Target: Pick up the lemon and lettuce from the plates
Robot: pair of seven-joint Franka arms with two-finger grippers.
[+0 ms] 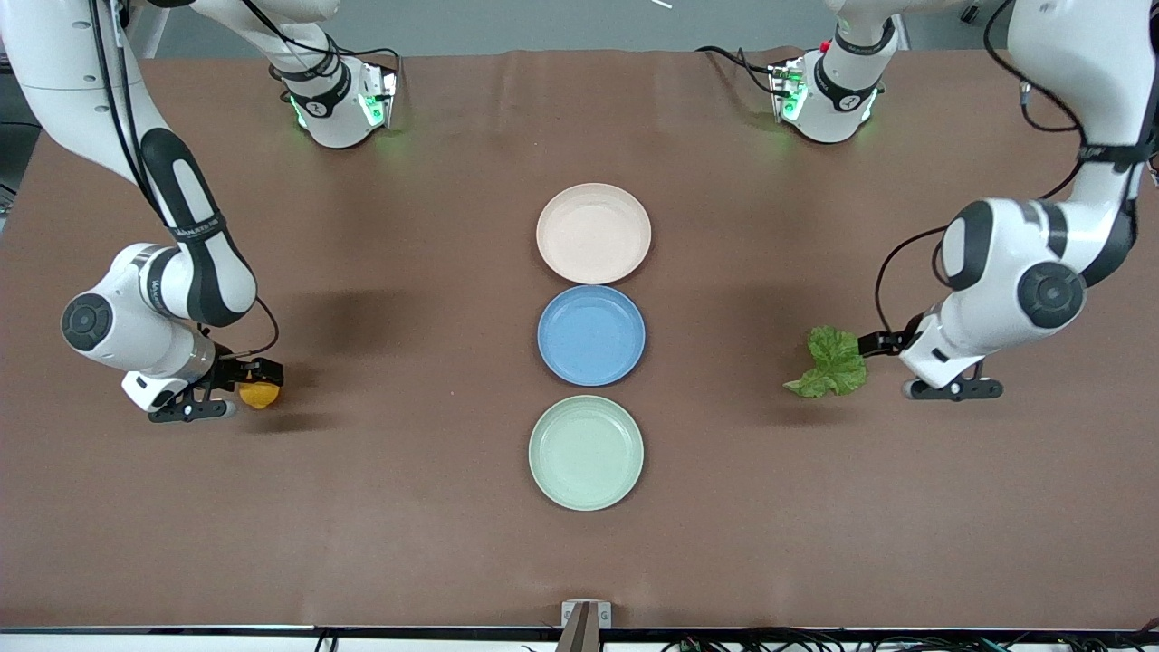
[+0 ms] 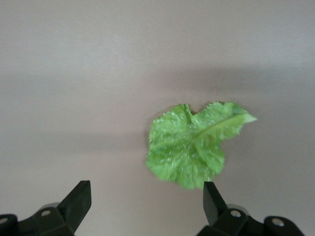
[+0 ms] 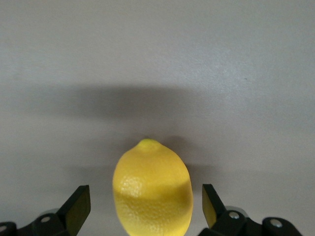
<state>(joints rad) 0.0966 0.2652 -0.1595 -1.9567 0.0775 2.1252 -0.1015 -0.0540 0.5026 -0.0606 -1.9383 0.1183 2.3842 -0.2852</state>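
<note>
The small oval yellow lemon lies on the brown cloth-covered table, well toward the right arm's end from the round blue plate. The right gripper straddles it, jaws spread. The beige-pink plate and pale green plate flanking the blue one lie bare. Toward the left arm's end, the crinkled green lettuce leaf lies flat, the left gripper wide open beside it, likely released.

Dimpled lemon; crinkled glossy lettuce; matt table
</note>
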